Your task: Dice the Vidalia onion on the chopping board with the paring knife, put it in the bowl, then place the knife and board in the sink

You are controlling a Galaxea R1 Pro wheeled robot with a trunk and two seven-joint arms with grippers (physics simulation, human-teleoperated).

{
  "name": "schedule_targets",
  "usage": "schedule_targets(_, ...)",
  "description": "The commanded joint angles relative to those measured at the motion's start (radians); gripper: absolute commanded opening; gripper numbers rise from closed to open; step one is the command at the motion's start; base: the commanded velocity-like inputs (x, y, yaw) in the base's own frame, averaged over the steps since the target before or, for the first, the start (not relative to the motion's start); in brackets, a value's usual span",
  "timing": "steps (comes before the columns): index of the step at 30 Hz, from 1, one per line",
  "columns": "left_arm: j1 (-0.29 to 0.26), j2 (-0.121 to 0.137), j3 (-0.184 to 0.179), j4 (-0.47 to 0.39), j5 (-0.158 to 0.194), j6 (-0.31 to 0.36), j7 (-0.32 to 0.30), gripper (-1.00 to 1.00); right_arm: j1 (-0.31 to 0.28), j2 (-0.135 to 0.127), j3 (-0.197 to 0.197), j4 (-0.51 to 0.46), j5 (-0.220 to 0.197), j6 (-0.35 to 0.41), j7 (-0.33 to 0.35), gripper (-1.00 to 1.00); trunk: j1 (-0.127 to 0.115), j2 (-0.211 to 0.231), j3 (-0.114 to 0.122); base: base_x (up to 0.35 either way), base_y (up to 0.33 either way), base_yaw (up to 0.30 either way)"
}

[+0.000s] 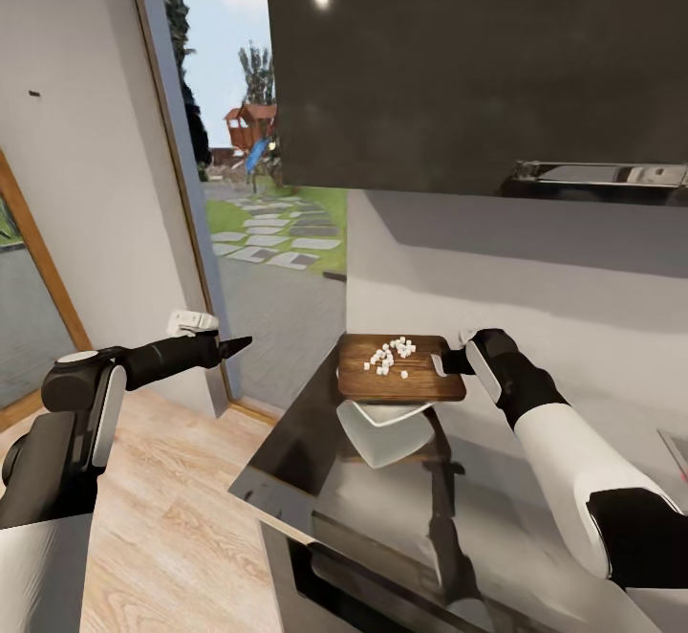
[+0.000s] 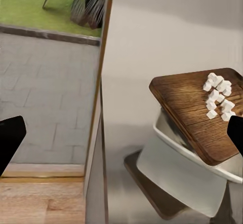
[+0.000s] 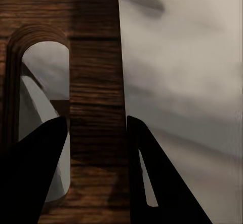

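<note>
Step in hand: tipping the diced onion (image 1: 390, 355) off the chopping board (image 1: 401, 370) into the bowl (image 1: 387, 427) — dicing looks done, judged from the white cubes heaped on the wood.
Right gripper (image 1: 447, 363): clamped on the board's handle end, one finger (image 3: 35, 168) through the slot hole, the other (image 3: 162, 178) outside the board's edge; board held lifted above the bowl.
Left gripper (image 1: 234, 343): holds nothing, out over the floor to the left of the counter; its fingers (image 2: 10, 135) stand well apart in the left wrist view.
Bowl: white, on the countertop (image 1: 497, 509) beneath the board's near side, apparently tilted — hard to be sure.
Next move: likely a tilt of the board toward the bowl, so the cubes slide in and not past the rim.
Edges: the countertop's left end lies just left of the bowl; spilled cubes could fall to the floor (image 1: 172, 509).
Open room: wall close behind; free counter to the near right.
</note>
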Motion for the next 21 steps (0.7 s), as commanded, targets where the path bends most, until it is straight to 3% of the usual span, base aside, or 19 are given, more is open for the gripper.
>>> schedule_targets(1, -0.001, 0.000, 0.001, -0.001, 0.000, 0.007, -0.004, 1.00, -0.001, -0.001, 0.006, -0.001, -0.012, 0.003, -0.008, -1.00, 0.000, -0.001, -0.001, 0.136, 0.000, 0.000)
schedule_targets(9, -0.001, 0.000, 0.001, -0.001, 0.000, 0.007, -0.004, 1.00, -0.001, -0.001, 0.006, -0.001, -0.012, 0.003, -0.008, -1.00, 0.000, -0.001, -0.001, 0.128, 0.000, 0.000)
schedule_targets(21, -0.001, 0.000, 0.001, -0.001, 0.000, 0.007, -0.004, 1.00, -0.001, -0.001, 0.006, -0.001, -0.012, 0.002, -0.006, -1.00, 0.000, -0.001, -0.001, 0.014, 0.000, 0.000)
